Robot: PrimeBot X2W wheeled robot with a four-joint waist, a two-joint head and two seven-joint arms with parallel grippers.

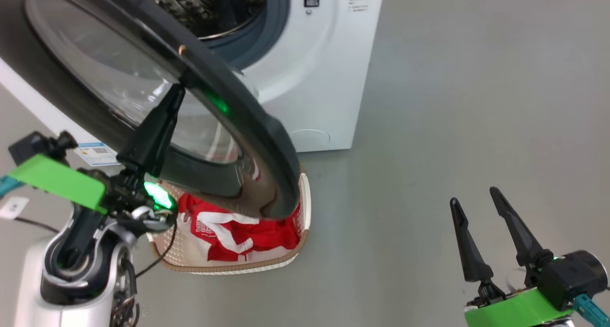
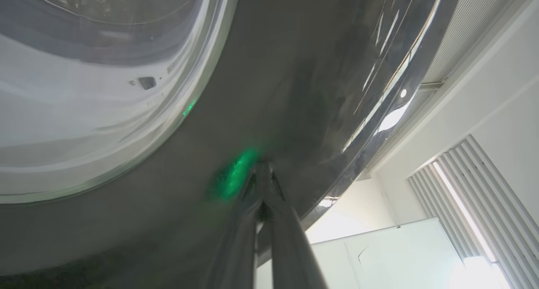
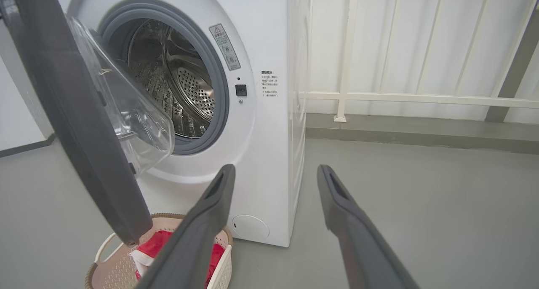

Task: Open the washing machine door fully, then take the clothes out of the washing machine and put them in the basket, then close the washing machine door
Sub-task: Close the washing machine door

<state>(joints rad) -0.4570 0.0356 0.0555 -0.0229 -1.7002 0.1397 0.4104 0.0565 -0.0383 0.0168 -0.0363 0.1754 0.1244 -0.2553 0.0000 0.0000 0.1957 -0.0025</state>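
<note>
Head view, and the washing machine point(image 1: 324, 79) stands white and square on the grey floor with its mouth showing. From the right wrist view the steel drum point(image 3: 185, 91) looks bare, so the unloading reads as finished. The washing machine door point(image 1: 257, 141) hangs half swung, its black ring crossing above the basket point(image 1: 305, 198). That fits the closing step, to my eye. The basket sits on the floor just beside the washer's front, a short drop from the drum. The clothes point(image 1: 228, 231) are in it, red with white stripes, heaped up.

Now the left gripper point(image 1: 177, 92): clenched tight, fingers together, tips set against the door's glossy outer ring point(image 2: 273, 91). It grasps nothing, a pushing contact by the look of it. The right gripper point(image 1: 473, 196) hovers well apart over bare floor, spread wide and carrying nothing.
</note>
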